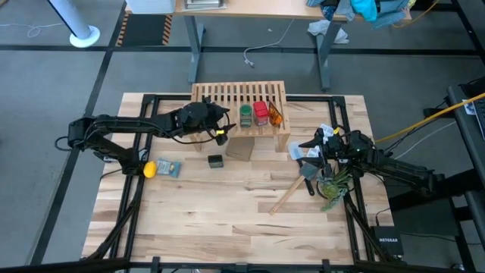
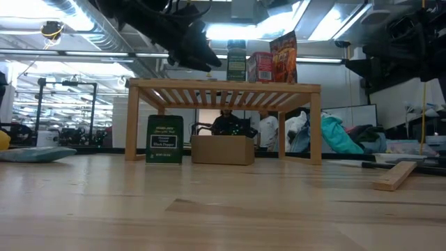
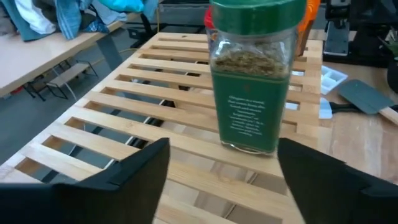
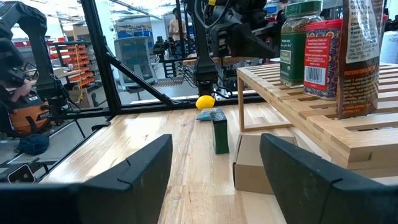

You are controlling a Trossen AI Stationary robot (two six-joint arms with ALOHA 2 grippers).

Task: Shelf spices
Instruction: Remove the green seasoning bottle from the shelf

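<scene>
1. Three spices stand on the shelf (image 1: 239,97): green jar (image 1: 246,114), red jar (image 1: 261,113), orange packet (image 1: 275,114).
2. The dark box-like jar (image 1: 215,161) rests on the worktop (image 1: 227,220).
3. The left gripper (image 3: 221,165) hovers beside the green jar, fingers wide and empty.
4. The right gripper (image 4: 214,168) waits by the worktop's edge, fingers wide.

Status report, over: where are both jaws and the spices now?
Left gripper open beside green jar on shelf. Red jar, orange packet shelved too. Dark box on table. Right gripper open, waiting.
</scene>
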